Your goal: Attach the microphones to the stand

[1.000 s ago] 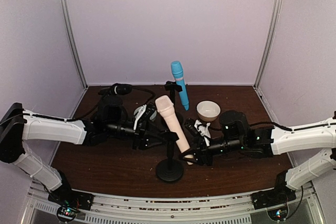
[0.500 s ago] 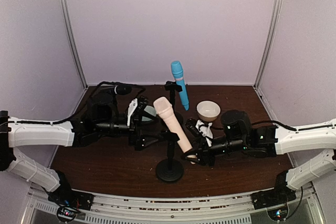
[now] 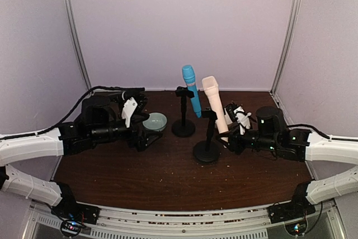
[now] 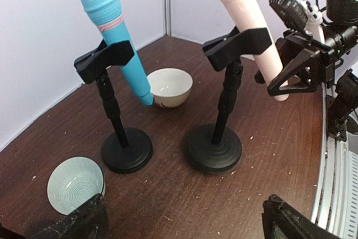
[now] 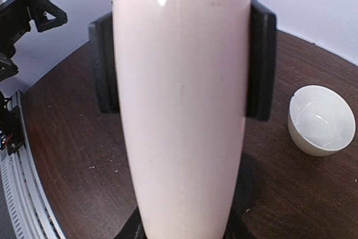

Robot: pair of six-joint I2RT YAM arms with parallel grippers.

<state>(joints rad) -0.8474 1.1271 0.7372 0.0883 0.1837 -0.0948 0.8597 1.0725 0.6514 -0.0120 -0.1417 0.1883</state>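
A: Nearest thing?
B: Black round-based desk stand (image 3: 206, 152), just 3 o'clock of centre on the dark brown wooden table (image 3: 140, 177). Its clip holds the cream-beige stick microphone (image 3: 213, 102), head up and leaning toward 11 o'clock.
A: Right gripper?
B: Right gripper (image 3: 228, 138) reaches in from 3 o'clock and is clenched on that microphone's lower end, below the clip. In the right wrist view the cream body fills the frame, with the clip on either side.
A: Left one?
B: Left gripper (image 3: 144, 128) is at 9 o'clock, high over the table, fingers spread wide, grasping nothing.
A: Anything beside it?
B: Pale green ribbed bowl (image 3: 155, 120), on the table well below the fingertips.
A: Further back?
B: Second black round-based stand (image 3: 183, 128), 11 o'clock of the first, bases near but apart. The light blue stick microphone (image 3: 191, 89) sits in its clip, head up, tail slanting toward 5 o'clock.
A: Farthest?
B: Small white ceramic bowl (image 4: 169, 87), about 1 o'clock of the first stand, just beyond the blue tail.
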